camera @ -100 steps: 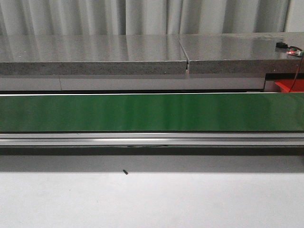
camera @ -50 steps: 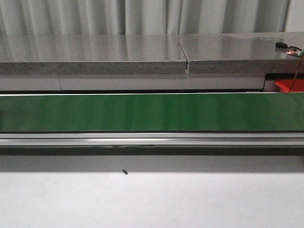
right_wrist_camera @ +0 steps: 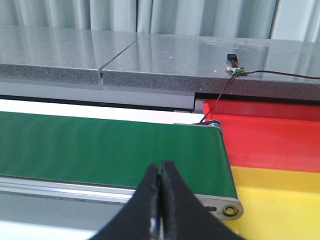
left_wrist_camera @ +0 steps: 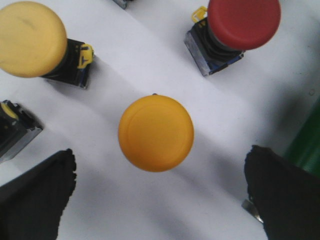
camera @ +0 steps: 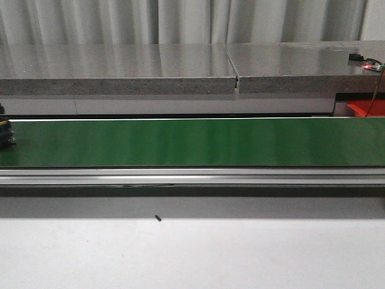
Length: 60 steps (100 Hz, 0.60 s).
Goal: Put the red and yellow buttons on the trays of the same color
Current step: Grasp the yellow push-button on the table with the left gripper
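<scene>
Since 0.5 s ago, a small dark object with a yellow band (camera: 6, 132) has appeared at the left end of the green belt (camera: 192, 142); only part of it shows, so its identity is unclear. Rest of the belt bare. Grey stone-look counter (camera: 114, 69) runs behind the belt, split by 1 seam, with pale curtains (camera: 180, 21) behind that. White worktop (camera: 192, 253) in front carries 1 tiny dark speck (camera: 158, 218).

Left gripper (left_wrist_camera: 160, 200): fingers (left_wrist_camera: 35, 195) wide apart, holding nothing, above a white surface (left_wrist_camera: 150, 60). Orange-yellow button (left_wrist_camera: 156, 133) sits between the fingers, touching neither. Paler yellow button (left_wrist_camera: 31, 39) and red button (left_wrist_camera: 243, 22) lie further out, apart from each other. Part of a 4th button body (left_wrist_camera: 12, 127) shows at the frame edge.

Right gripper (right_wrist_camera: 161, 200): fingers pressed together, holding nothing, over the belt's right end. Red tray (right_wrist_camera: 272, 132) and yellow tray (right_wrist_camera: 280, 200) sit side by side just past that end, red nearer the counter.
</scene>
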Motion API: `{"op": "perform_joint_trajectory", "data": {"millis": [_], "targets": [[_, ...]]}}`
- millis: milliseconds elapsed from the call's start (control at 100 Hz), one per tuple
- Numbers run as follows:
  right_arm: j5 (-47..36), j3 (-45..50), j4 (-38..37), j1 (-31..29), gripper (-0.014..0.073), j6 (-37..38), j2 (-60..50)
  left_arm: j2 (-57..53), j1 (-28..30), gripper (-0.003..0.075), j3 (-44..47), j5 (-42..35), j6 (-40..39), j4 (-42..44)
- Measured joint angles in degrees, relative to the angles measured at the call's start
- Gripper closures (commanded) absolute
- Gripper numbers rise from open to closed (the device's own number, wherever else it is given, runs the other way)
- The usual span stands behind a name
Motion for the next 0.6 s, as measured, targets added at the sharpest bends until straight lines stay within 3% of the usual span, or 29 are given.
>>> {"op": "perform_joint_trajectory", "data": {"millis": [480, 600], "targets": [[0.00, 0.00, 0.00, 0.00, 0.0662, 0.00, 0.00, 4.51, 0.00, 0.0081, -1.70, -2.42, 0.00, -0.89], [0.00, 0.00, 0.00, 0.00, 0.0662, 0.00, 0.00, 5.77, 0.00, 0.0120, -1.84, -2.41, 0.00, -1.11]]}}
